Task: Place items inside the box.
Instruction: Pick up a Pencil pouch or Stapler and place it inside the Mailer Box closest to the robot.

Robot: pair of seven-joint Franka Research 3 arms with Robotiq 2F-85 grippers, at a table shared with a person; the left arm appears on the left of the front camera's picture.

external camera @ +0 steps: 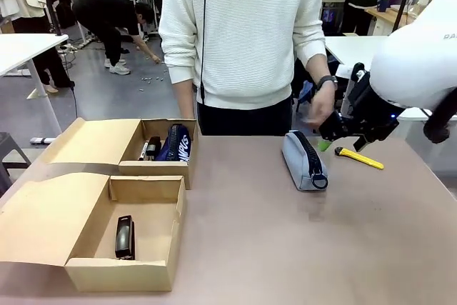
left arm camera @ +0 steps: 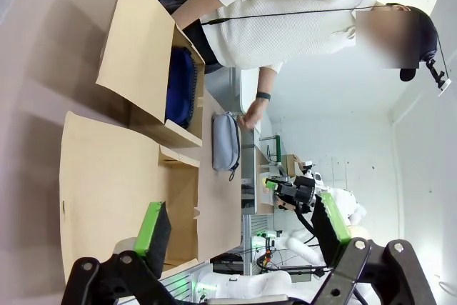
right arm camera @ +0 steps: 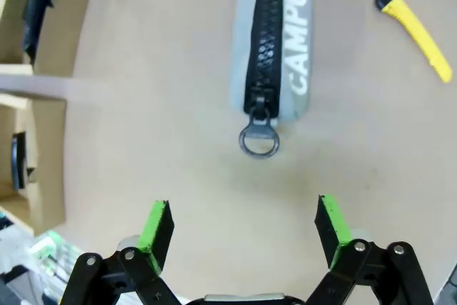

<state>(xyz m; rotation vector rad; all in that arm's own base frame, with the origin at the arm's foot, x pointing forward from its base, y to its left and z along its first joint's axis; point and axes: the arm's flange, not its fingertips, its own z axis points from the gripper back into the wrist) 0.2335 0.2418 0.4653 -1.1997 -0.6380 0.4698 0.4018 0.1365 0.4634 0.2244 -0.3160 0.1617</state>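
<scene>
On the table (external camera: 285,248) the grey pouch (right arm camera: 275,33) lies just ahead of my right gripper (right arm camera: 244,226), untouched, fingers spread; zip up, ring pull nearest, white "CAMPUS" lettering. My left gripper (left arm camera: 241,228) is spread too, holding nothing. The navy pouch (external camera: 175,144) sits in the far box (external camera: 157,169), stapler (external camera: 125,237) in the near box (external camera: 121,275).
</scene>
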